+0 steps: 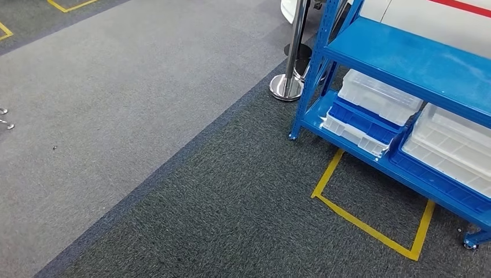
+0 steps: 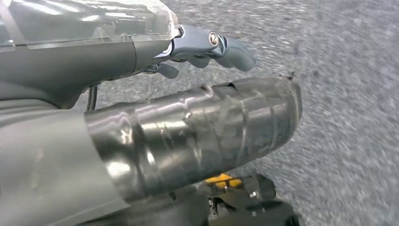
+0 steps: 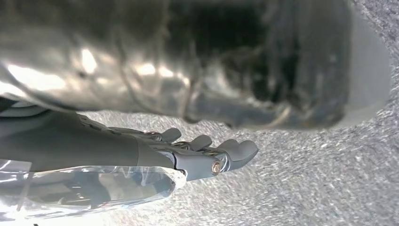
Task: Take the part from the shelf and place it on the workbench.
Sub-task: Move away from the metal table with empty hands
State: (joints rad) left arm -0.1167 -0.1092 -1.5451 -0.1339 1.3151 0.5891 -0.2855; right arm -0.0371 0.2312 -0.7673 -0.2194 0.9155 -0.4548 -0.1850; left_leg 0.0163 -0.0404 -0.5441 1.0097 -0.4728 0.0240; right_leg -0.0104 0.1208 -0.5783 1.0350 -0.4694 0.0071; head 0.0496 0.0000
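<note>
Shelf in sight, hands empty over the carpet

Shelf (image 1: 405, 63) of blue steel stands at the right of our head view, its lower deck carrying clear plastic bins (image 1: 379, 95) nested on blue trays (image 1: 362, 119); a second clear bin (image 1: 454, 142) sits just beside them. We cannot tell from here which bin holds the part, nor make out the part itself. Yellow tape (image 1: 370, 226) marks a square on the dark carpet (image 1: 231, 208) in front of the shelf, and a chrome stanchion post (image 1: 292, 58) rises near the shelf's corner, where the lighter grey carpet (image 1: 116, 87) begins.

Our left hand (image 2: 207, 47) hangs above the carpet, its fingers (image 2: 235, 54) loosely extended and apart, holding nothing. Our right hand (image 3: 207, 153) likewise hangs over the floor, its fingers (image 3: 240, 150) stretched out side by side with nothing between them.
</note>
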